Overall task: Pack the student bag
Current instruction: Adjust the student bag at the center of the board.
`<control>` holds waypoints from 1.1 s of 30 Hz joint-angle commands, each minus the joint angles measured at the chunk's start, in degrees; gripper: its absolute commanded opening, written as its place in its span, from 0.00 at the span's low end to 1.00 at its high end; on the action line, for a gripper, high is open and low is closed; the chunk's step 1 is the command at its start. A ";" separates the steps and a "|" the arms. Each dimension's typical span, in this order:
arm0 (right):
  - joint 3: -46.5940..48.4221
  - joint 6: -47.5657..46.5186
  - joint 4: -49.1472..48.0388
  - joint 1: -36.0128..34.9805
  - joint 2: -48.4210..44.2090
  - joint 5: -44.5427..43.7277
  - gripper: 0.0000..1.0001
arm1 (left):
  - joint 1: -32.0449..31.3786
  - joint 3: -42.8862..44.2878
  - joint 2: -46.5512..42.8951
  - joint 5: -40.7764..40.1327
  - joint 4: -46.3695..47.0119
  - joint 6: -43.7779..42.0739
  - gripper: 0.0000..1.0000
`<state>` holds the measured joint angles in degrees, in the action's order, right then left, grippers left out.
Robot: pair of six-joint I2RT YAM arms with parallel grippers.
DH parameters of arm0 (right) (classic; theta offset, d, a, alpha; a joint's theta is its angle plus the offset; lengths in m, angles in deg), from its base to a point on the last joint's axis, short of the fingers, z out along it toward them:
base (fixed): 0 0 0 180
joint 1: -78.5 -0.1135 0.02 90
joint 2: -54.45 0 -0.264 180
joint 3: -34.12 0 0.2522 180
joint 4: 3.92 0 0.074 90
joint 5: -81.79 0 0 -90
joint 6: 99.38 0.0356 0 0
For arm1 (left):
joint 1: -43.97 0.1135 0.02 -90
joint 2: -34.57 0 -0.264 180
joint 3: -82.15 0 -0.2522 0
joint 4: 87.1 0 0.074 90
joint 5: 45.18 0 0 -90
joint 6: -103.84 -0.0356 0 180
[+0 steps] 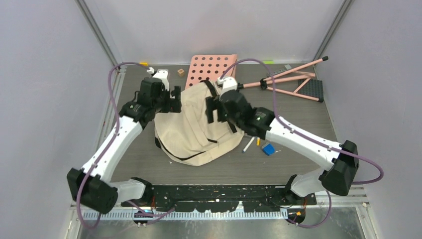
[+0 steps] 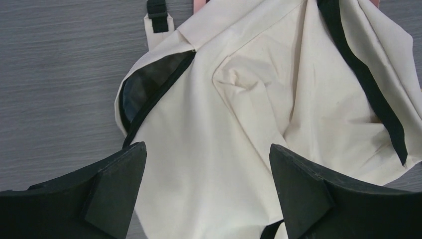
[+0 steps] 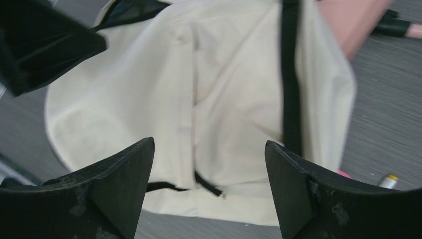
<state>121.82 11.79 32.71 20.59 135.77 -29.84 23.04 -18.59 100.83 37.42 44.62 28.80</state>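
Directly under spread left claw [image 1: 175,103] and spread right claw [image 1: 214,110]: student bag [image 1: 191,132].

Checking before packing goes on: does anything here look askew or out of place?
The bag lies slumped and creased, its far edge over the pink board. A pen and a blue block lie loose beside it.

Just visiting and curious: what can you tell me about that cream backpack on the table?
The student bag is a cream fabric backpack with black straps and zipper trim. It lies slumped and creased on the grey table, a zip opening gaping on dark lining. Its far end overlaps the pink perforated board. The left gripper and right gripper hang open above it, gripping nothing.
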 commanded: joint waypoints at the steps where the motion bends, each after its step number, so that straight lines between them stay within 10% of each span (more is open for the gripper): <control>1: -2.10 0.69 2.11 9.93 -2.14 7.17 0.88 | 1.33 7.91 8.26 5.11 3.02 -3.97 0.95; 17: -1.47 -1.36 -3.73 23.16 9.79 9.71 0.83 | 3.02 -0.06 21.74 14.87 10.88 9.40 0.70; 27: -6.28 -2.55 -6.69 23.46 11.56 3.25 0.09 | -0.18 -11.85 20.40 12.68 17.95 15.18 0.33; 33: -6.23 1.33 -1.99 23.46 13.25 0.87 0.01 | -0.61 -8.13 16.62 4.59 7.34 17.87 0.30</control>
<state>115.19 10.52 26.29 43.81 148.58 -24.90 23.24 -29.06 120.59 46.82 61.84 44.19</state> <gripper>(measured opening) 0.028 0.303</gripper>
